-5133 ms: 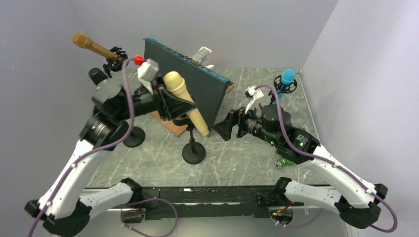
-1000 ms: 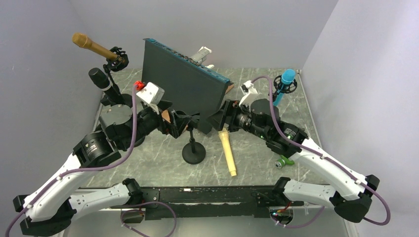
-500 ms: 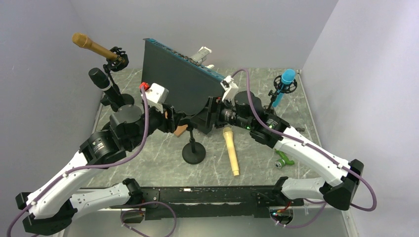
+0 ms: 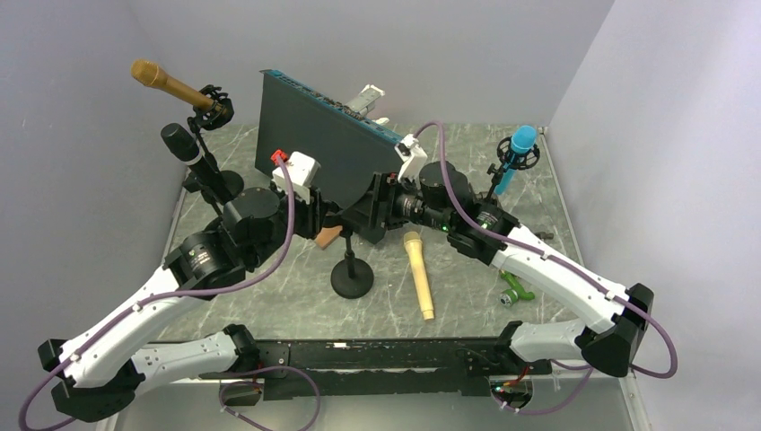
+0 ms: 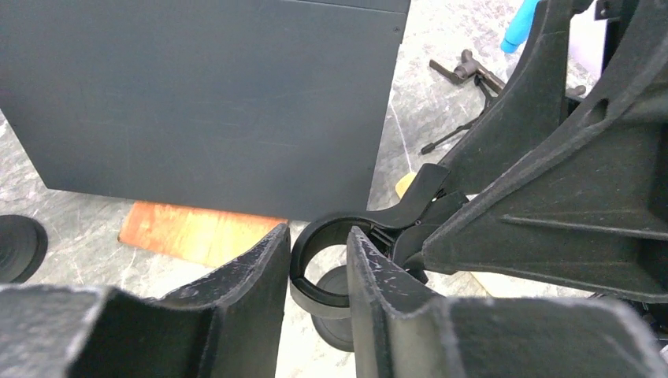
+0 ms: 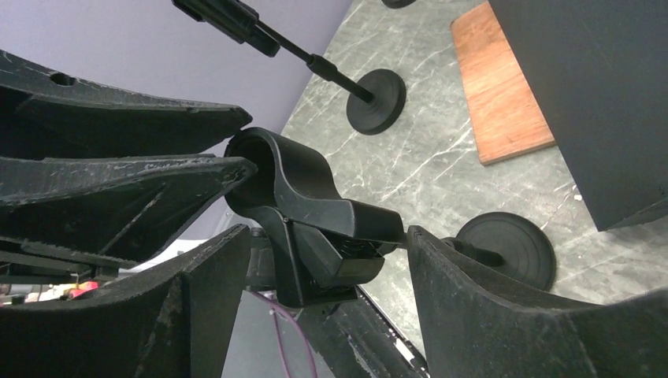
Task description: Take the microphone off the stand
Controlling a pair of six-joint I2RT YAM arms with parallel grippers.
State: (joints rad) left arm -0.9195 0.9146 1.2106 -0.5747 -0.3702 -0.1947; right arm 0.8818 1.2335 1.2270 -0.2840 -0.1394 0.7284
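At the clip (image 5: 339,224), left gripper (image 5: 317,244) narrow astride the rim, right gripper (image 6: 327,236) wide; we risk tipping the stand (image 4: 352,280) by tugging.

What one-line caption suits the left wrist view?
Jaws of the left gripper flank the empty microphone clip, dark panel behind.

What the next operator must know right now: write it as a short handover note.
Left gripper: jaws narrow, astride the rim of the ring of the empty clip.
Right gripper: open, straddling the clip's body, apparently not touching it.
Gold microphone: lying on the table right of the stand, handle toward the arms.
Done: the microphone is out of the clip.
To do: probably only backing both arms away.
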